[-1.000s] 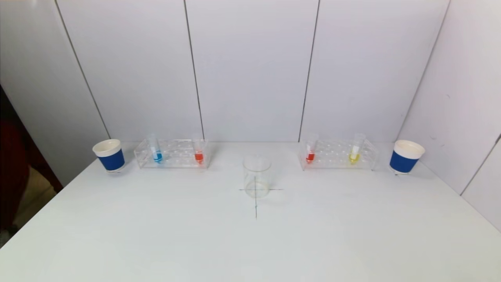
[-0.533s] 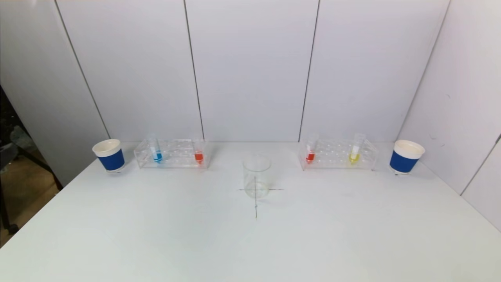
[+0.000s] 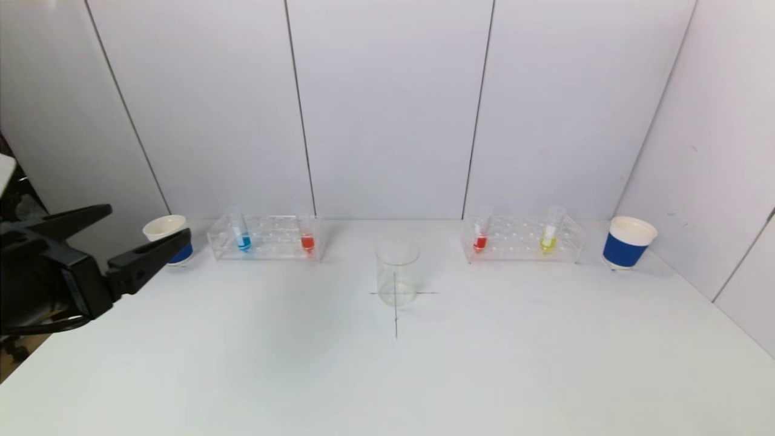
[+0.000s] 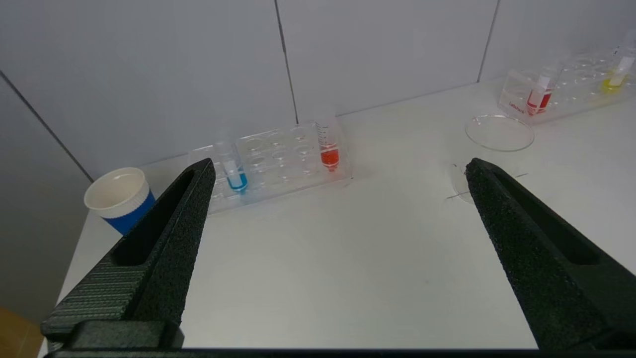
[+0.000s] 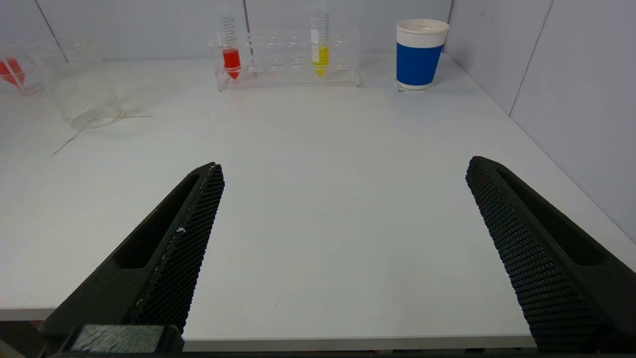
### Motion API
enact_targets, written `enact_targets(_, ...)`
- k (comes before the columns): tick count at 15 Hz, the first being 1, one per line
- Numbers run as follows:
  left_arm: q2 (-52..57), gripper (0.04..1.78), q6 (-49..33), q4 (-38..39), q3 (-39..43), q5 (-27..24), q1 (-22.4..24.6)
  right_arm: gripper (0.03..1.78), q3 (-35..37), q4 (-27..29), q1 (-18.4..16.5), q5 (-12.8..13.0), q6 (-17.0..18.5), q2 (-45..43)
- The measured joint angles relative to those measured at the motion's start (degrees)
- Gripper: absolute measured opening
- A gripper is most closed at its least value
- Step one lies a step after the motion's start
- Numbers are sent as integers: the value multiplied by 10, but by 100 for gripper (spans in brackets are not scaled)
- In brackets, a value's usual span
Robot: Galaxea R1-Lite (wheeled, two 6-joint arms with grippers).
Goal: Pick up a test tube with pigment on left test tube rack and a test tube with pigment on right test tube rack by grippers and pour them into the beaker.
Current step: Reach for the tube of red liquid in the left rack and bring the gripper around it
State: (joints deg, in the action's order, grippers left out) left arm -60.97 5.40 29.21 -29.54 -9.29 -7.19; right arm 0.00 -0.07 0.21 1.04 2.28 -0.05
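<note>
The left clear rack [image 3: 266, 237] holds a blue-pigment tube [image 3: 243, 239] and an orange-red tube [image 3: 307, 241]. The right rack [image 3: 524, 239] holds a red tube [image 3: 480, 241] and a yellow tube [image 3: 548, 241]. An empty glass beaker [image 3: 397, 272] stands between them on a drawn cross. My left gripper [image 3: 148, 221] is open and empty at the table's left edge, short of the left rack [image 4: 278, 159]. My right gripper [image 5: 345, 164] is open and empty over the table's front edge, far from the right rack [image 5: 288, 59]; it is out of the head view.
A blue-sleeved paper cup [image 3: 163, 225] stands left of the left rack, partly behind my left finger. Another one [image 3: 626, 243] stands right of the right rack. White wall panels close the back and right side.
My left gripper has come into the head view from the left edge, open. The racks, tubes, beaker and cups have not moved.
</note>
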Motion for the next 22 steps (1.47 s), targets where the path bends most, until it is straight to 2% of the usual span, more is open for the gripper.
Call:
enact_targets(7,-210,176,-18,257,53,38,-19,177,0,0,0,0,0,0)
enact_targets(14,-473,176,-15,542,43,134,-57,177,0,0,0,0,0,0)
enact_targets(16,-535,176,-15,574,20,160,-76,177,0,0,0,0,0,0)
enact_targets(22,-641,176,-15,580,-81,212,-108,177,0,0,0,0,0,0)
